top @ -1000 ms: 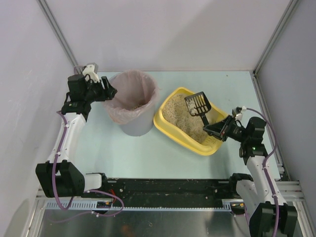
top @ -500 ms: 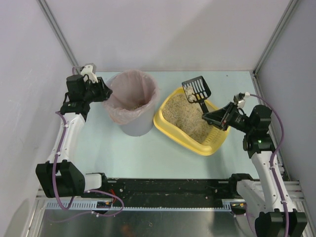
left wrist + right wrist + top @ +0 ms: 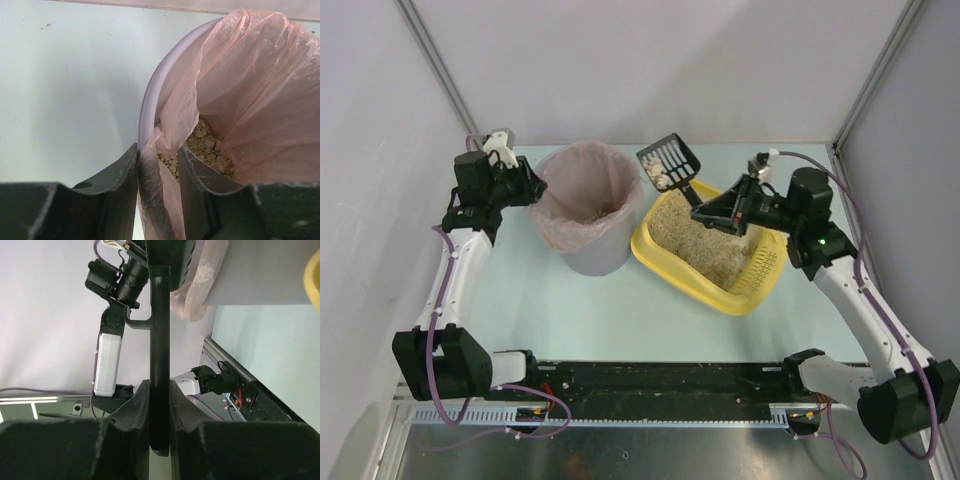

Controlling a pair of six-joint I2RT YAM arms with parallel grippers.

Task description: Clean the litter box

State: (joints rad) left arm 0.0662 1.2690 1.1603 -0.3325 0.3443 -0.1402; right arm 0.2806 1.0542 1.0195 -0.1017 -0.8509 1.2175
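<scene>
The yellow litter box [image 3: 658, 262] with beige litter sits right of centre in the top view. My right gripper [image 3: 705, 213] is shut on the handle of the black slotted scoop [image 3: 669, 162], which is raised above the box's far left corner with pale clumps in it. In the right wrist view the handle [image 3: 160, 340] runs straight up between the fingers. My left gripper [image 3: 544, 189] is shut on the left rim of the grey bin [image 3: 590, 205]. In the left wrist view the rim [image 3: 146, 115] and the pink liner [image 3: 250, 85] sit between the jaws, with clumps inside the bin.
The enclosure's white walls stand close at the back and on both sides. A metal rail [image 3: 650, 385] with the arm bases runs along the near edge. The pale green table [image 3: 580, 310] lies bare in front of the bin and box.
My right arm has lifted the scoop out of the litter box and carried it up and to the left, toward the bin. The left gripper has stayed on the bin rim.
</scene>
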